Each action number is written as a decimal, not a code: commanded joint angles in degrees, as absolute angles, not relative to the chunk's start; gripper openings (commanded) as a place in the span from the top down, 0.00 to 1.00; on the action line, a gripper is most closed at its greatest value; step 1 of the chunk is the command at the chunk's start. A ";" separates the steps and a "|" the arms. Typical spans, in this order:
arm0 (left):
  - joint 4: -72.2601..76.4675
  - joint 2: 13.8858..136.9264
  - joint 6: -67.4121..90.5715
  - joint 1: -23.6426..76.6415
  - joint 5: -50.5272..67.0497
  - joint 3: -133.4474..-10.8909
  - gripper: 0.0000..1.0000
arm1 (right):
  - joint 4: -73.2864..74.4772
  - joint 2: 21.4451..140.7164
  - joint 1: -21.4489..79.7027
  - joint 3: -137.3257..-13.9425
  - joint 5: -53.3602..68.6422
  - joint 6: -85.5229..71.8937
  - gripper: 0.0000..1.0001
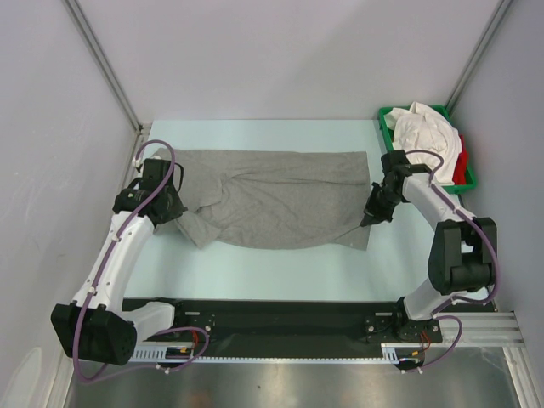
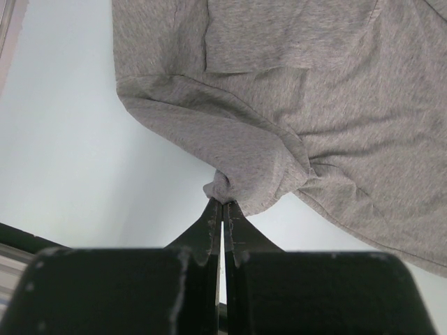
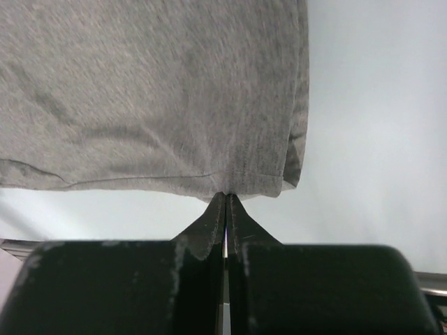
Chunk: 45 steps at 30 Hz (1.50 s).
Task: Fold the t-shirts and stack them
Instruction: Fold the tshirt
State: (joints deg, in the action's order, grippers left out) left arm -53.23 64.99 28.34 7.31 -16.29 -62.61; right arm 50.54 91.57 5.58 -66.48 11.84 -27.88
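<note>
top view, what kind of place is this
Probably a robot test cell, not a home: plain panel walls box in a pale table, a left arm and right arm are bolted to a rail at its edge, and a grey t-shirt lies spread near a green tray of shirts.

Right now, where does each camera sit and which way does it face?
Top external: above and behind the bases, looking down at the table; both arms show, plus the green tray.
Left wrist: on the left arm, looking along the left pincer, shut on the grey t-shirt.
Right wrist: on the right arm, looking along the right pincer, shut on its edge.
Shared: all show the grey t-shirt.
</note>
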 commanded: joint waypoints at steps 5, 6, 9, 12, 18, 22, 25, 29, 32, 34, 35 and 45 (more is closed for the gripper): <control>-51.68 64.86 27.77 6.77 -16.52 -63.63 0.99 | 56.07 86.31 7.99 -66.73 13.35 -27.33 1.00; -51.77 64.95 27.77 6.77 -16.52 -63.63 1.00 | 55.99 85.96 8.69 -65.84 14.49 -28.20 1.00; -51.77 64.95 27.77 6.68 -16.44 -63.63 1.00 | 54.59 84.64 9.49 -61.19 15.90 -29.61 1.00; -51.77 64.86 27.77 6.50 -16.44 -63.63 1.00 | 52.12 83.94 9.23 -56.96 17.66 -31.46 1.00; -51.86 64.95 27.51 6.42 -16.17 -63.98 0.99 | 49.92 84.99 6.95 -54.41 16.26 -29.54 1.00; -52.12 64.78 27.42 6.33 -16.26 -64.25 1.00 | 49.66 85.43 4.40 -54.49 14.94 -27.25 1.00; -52.29 64.60 27.25 6.33 -16.70 -64.77 0.99 | 49.22 85.87 3.60 -54.32 15.29 -26.81 1.00; -53.87 64.16 27.68 6.15 -18.72 -67.23 1.00 | 48.43 85.69 4.30 -52.74 17.74 -27.59 1.00; -54.75 63.99 27.95 5.80 -20.04 -68.81 1.00 | 47.64 85.34 5.97 -51.25 19.59 -28.74 1.00; -54.93 63.98 28.04 5.71 -19.95 -69.17 1.00 | 46.94 85.43 7.46 -50.54 20.12 -29.35 1.00; -54.93 63.90 28.21 5.63 -19.95 -69.17 1.00 | 46.76 85.60 7.47 -50.19 20.56 -29.36 1.00; -54.49 63.37 28.74 5.10 -18.20 -67.94 1.00 | 45.70 88.06 1.15 -52.55 20.57 -26.64 0.79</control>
